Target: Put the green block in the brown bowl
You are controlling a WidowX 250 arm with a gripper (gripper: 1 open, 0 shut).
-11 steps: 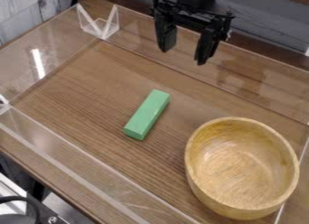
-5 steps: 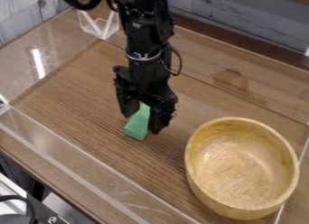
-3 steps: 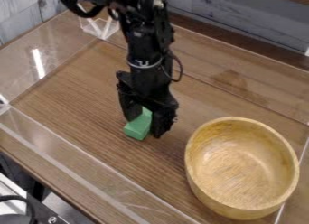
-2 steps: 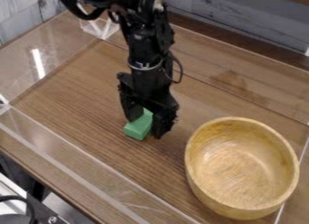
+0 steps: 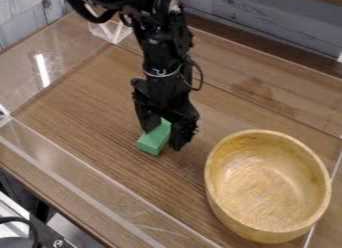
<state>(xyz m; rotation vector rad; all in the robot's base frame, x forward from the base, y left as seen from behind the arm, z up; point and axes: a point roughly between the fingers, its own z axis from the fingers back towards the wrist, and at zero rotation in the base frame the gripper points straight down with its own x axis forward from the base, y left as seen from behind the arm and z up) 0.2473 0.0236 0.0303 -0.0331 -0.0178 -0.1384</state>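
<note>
Since the earliest frame the black robot arm w/ its two-finger gripper has come from the back of the table down to the middle, right over the small bright-green rectangular block. Vs the last few frames, hardly any change: arm and block sit in about the same spot.

Gripper points straight down, jaws spread wide, not clamped on anything. One dark finger stands on the left side of the green block, the other on its right side, nearer the bowl. So the block lies between the fingers, w/ its far part hidden behind the gripper body and only the near end showing below and between the tips. Can't tell if either finger touches the block's sides. Block lies flat on the brown wood-grain tabletop, not lifted.

The large round light-brown wooden bowl sits to the right and toward the front, near the gripper but apart from it, w/ nothing in it. Block is outside the bowl, left of its rim.

Clear plastic walls run round the table edge. A small clear stand sits at the back left, behind the arm.
</note>
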